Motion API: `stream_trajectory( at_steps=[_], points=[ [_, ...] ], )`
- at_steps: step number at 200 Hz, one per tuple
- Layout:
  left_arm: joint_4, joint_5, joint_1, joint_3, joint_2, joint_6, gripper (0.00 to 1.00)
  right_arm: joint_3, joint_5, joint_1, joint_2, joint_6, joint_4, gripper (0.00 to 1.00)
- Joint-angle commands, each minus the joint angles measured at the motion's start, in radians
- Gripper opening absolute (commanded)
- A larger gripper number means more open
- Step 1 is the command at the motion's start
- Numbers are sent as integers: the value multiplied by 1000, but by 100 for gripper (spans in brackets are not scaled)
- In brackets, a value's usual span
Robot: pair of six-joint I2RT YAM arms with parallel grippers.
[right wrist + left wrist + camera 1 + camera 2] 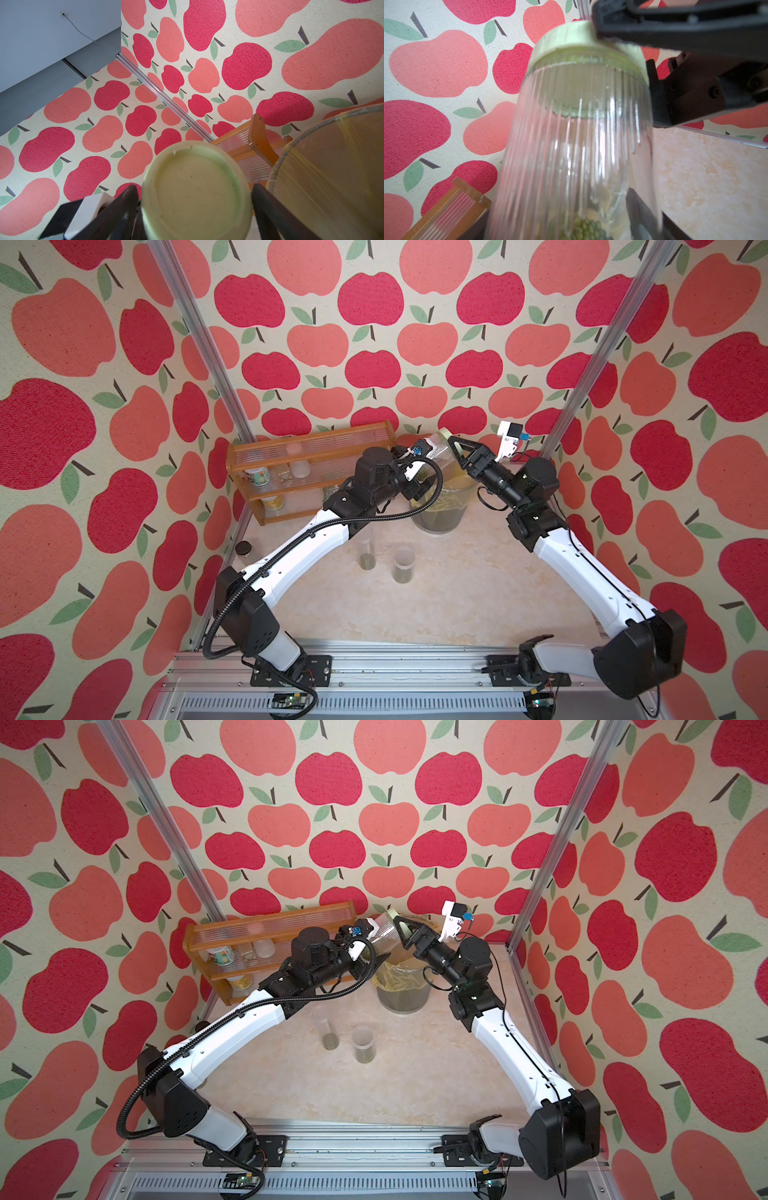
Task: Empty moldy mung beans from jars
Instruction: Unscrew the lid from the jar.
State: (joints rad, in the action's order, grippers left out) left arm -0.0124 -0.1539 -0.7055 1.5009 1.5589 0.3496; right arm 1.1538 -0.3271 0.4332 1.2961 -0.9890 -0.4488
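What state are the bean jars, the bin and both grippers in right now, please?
ribbed jar: lifted, tilted, mung beans inside.
pale green lid: on the ribbed jar.
left gripper: shut on the ribbed jar.
right gripper: jaws astride the pale green lid; grip unclear.
bin: upright, open, bag-lined.
tall narrow jar: upright, mung beans at the bottom.
shorter jar: upright, frosted lid on.

Green-lidded jar (571, 145) tilted aloft, tall jar (366, 548), shorter jar (403, 565) upright, beans (584, 228) inside
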Motion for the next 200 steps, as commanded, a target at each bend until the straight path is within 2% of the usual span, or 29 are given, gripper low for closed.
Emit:
stream_trajectory(
  at_steps=[1,43,59,72,100,123,158,200],
  points=[
    [-81,7,8,-10,-42,-12,41,7,-29,1,1,-32,-86,84],
    [-88,3,10,-17,-52,17,41,30,-60,1,42,-53,-100,83],
    [-68,-21,23,-3,-53,-11,41,34,-69,1,47,-50,-98,80],
    [-29,-69,53,27,-51,-76,41,25,-68,1,44,-47,-113,77],
    [47,-198,153,105,-39,-316,41,6,-70,1,44,-44,-156,73],
    [39,-275,201,111,-45,-413,41,0,-77,0,49,-47,-194,71],
    [58,-327,211,126,-42,-432,41,-2,-93,-1,66,-55,-232,70],
    [48,-309,195,97,-62,-381,41,7,-95,-4,77,-66,-230,73]
  ],
)
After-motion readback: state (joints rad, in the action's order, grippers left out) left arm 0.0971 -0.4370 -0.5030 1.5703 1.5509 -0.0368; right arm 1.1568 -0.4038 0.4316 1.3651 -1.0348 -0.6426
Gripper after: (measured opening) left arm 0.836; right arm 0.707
